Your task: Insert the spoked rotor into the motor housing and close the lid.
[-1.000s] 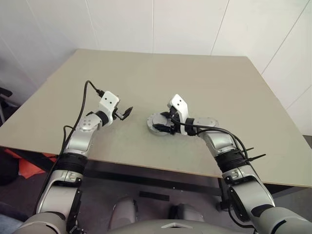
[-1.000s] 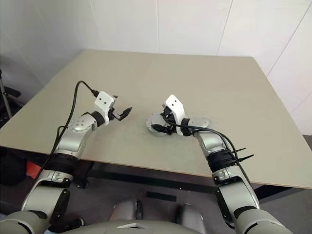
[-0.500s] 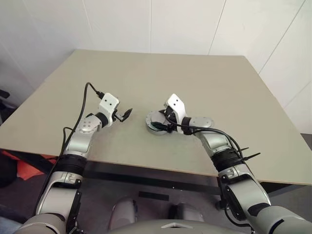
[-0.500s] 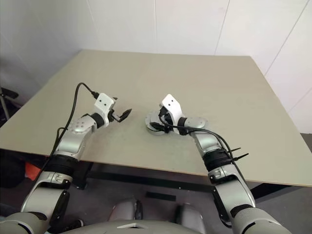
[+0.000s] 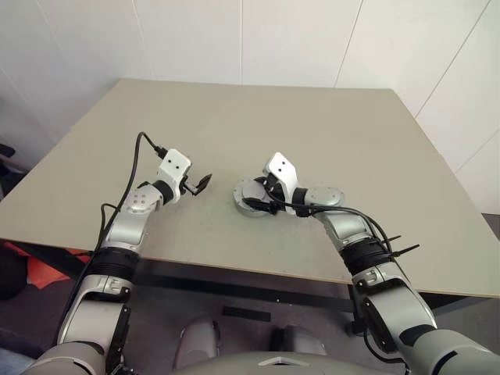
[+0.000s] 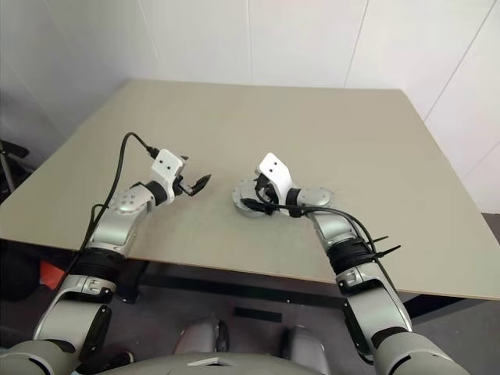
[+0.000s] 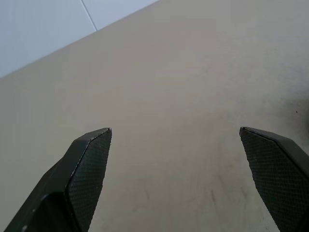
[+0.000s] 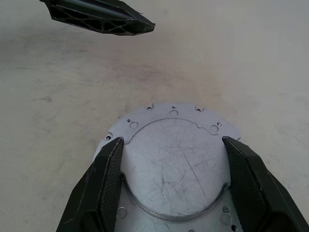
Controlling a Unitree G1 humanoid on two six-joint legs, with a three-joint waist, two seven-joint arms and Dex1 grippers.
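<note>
So it's a plain beige table (image 5: pixel 328 133) against white panelled walls (image 5: pixel 297 39). Left gripper (image 5: pixel 201 183) hangs open over bare tabletop. Right gripper (image 8: pixel 175 186) straddles the lid (image 8: pixel 174 159), fingers spread at its edges; can't tell if they touch. Housing and rotor are hidden under it.

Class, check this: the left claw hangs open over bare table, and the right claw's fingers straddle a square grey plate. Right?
One error: the plate between the right claw's fingers is round, as the right wrist view shows. The left claw does hang open over bare table.
</note>
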